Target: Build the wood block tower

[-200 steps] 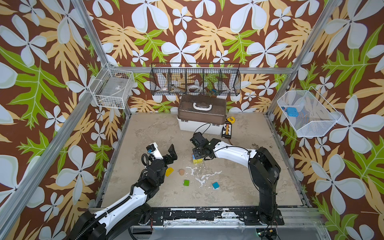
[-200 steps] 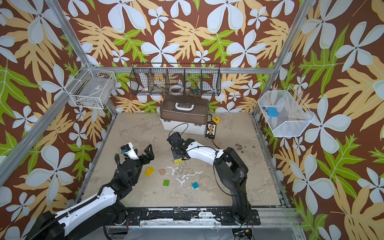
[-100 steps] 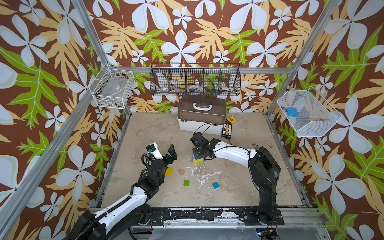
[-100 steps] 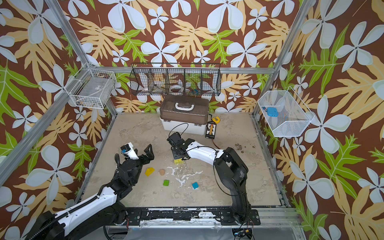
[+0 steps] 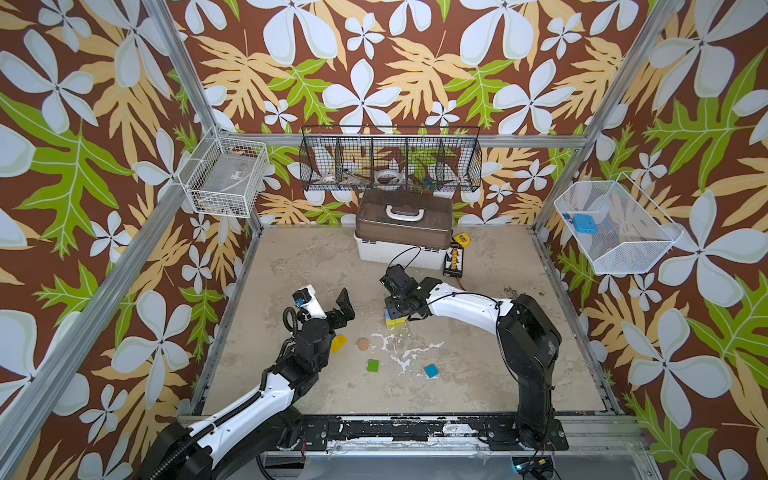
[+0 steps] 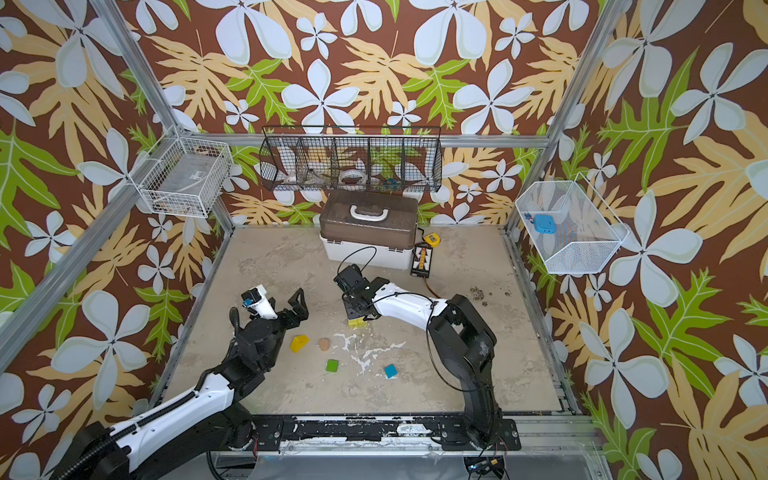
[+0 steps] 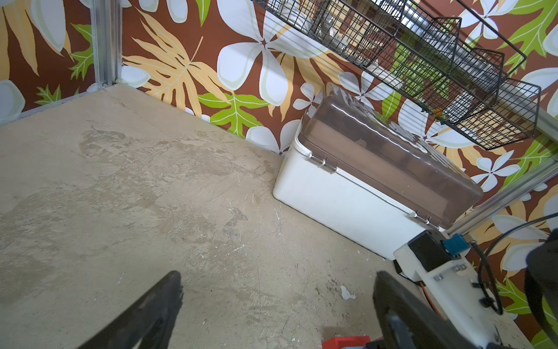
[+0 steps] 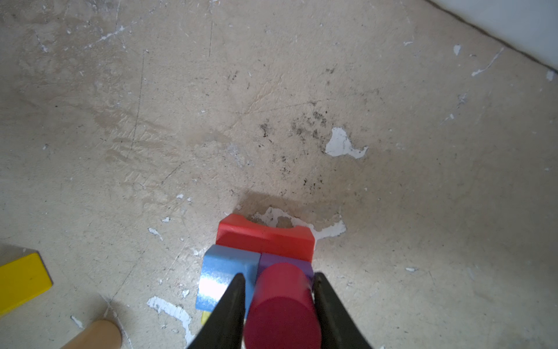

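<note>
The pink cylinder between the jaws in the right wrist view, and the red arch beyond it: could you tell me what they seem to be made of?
The pink cylinder: probably painted wood; opaque, even satin colour, crisp round edge. The red arch: likely painted wood; red with a soft sheen, sharp-cut edges. No grain shows, so wood is a guess.

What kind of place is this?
Probably a robot test cell: aluminium frame lined with leaf-print panels, left arm and right arm mounted on a front rail, wire basket hung at the back.
</note>
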Robot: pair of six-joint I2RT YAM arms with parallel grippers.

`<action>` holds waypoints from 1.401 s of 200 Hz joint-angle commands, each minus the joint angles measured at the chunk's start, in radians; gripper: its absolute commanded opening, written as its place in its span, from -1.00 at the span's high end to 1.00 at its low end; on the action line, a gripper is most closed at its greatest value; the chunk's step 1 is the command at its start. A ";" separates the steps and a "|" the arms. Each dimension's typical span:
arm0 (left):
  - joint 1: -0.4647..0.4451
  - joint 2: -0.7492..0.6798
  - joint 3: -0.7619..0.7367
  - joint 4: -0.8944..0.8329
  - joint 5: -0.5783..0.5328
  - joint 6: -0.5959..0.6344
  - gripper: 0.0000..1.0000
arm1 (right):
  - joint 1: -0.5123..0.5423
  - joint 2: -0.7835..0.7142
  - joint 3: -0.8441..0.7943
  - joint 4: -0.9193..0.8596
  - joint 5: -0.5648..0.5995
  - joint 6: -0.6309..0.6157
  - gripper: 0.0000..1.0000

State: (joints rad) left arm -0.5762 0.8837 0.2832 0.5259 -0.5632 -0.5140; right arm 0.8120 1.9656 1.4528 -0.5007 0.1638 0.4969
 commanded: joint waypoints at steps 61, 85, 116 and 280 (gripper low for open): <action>0.003 0.001 0.010 -0.001 0.002 0.006 -1.00 | -0.008 -0.014 -0.008 -0.002 0.009 0.015 0.23; 0.003 0.001 0.010 0.000 0.002 0.006 -0.99 | -0.010 -0.013 -0.008 0.001 0.004 0.014 0.23; 0.002 0.001 0.010 -0.001 0.003 0.006 -1.00 | -0.011 -0.013 -0.008 0.003 -0.006 0.013 0.22; 0.003 0.001 0.010 -0.001 0.002 0.006 -1.00 | -0.010 -0.016 -0.016 0.019 -0.027 0.014 0.24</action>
State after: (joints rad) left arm -0.5758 0.8837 0.2863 0.5125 -0.5629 -0.5137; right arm 0.8017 1.9579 1.4395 -0.4862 0.1318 0.5014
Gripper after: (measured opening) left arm 0.998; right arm 0.382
